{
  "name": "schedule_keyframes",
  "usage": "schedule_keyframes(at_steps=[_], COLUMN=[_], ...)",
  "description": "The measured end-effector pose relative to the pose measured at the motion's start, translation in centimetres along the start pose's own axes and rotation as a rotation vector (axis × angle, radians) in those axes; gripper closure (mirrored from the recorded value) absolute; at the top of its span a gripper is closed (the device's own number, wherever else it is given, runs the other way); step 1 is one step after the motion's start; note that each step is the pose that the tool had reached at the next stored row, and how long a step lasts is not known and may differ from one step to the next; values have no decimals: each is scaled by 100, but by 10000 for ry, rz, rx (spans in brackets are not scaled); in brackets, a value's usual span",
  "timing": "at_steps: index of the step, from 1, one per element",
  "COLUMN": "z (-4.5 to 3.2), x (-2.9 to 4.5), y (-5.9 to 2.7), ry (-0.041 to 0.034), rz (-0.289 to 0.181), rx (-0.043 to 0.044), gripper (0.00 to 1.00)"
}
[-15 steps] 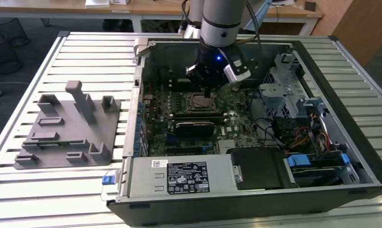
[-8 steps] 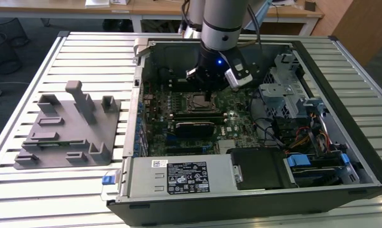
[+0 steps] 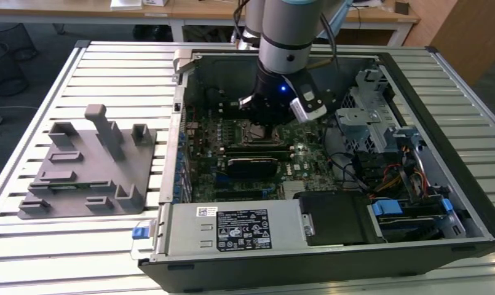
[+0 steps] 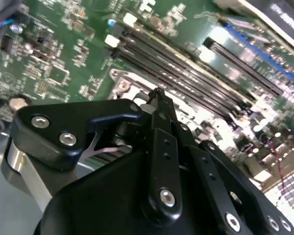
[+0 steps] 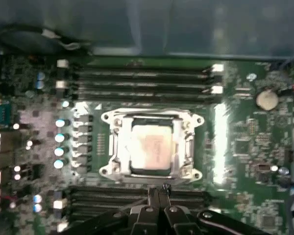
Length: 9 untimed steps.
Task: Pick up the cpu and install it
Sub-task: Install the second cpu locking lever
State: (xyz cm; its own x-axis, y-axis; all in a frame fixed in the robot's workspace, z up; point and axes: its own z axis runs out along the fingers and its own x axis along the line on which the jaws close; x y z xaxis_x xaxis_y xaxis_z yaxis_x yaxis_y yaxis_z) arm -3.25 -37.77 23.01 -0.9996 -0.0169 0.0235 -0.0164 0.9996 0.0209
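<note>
- in the first wrist view the pincer (image 5: 159, 191) shows its two fingertips pressed together with nothing between them, poised over the edge of the socket frame (image 5: 152, 146) beside the lower memory slots (image 5: 137, 198).
- that view looks straight down on the cpu (image 5: 151, 147), which lies flat inside the socket frame just ahead of the fingertips, not touching them.
- the exterior view shows the arm (image 3: 284, 37) reaching down into the open computer case (image 3: 444, 203), with the pincer (image 3: 268, 126) low over the motherboard (image 3: 256, 153); a grey fixture plate (image 3: 91, 166) lies on the table (image 3: 34, 98) well apart from it.
- the cpu is a pale silver square with a faint pinkish sheen at its centre and a thin darker rim, framed by bright metal.
- in the second wrist view the black finger linkage (image 4: 161, 161) covers the socket, so the cpu is hidden there; the tips (image 4: 157, 93) meet at a point.
- in the exterior view the cpu is behind the pincer.
</note>
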Motion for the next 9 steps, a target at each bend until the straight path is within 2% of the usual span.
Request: schedule_keyframes(at_steps=[4,9], z=[7,34], x=[122,194], y=[-7,-7], ry=[-1,1], rz=[1,0], rx=[-3,-9], gripper=[89,89])
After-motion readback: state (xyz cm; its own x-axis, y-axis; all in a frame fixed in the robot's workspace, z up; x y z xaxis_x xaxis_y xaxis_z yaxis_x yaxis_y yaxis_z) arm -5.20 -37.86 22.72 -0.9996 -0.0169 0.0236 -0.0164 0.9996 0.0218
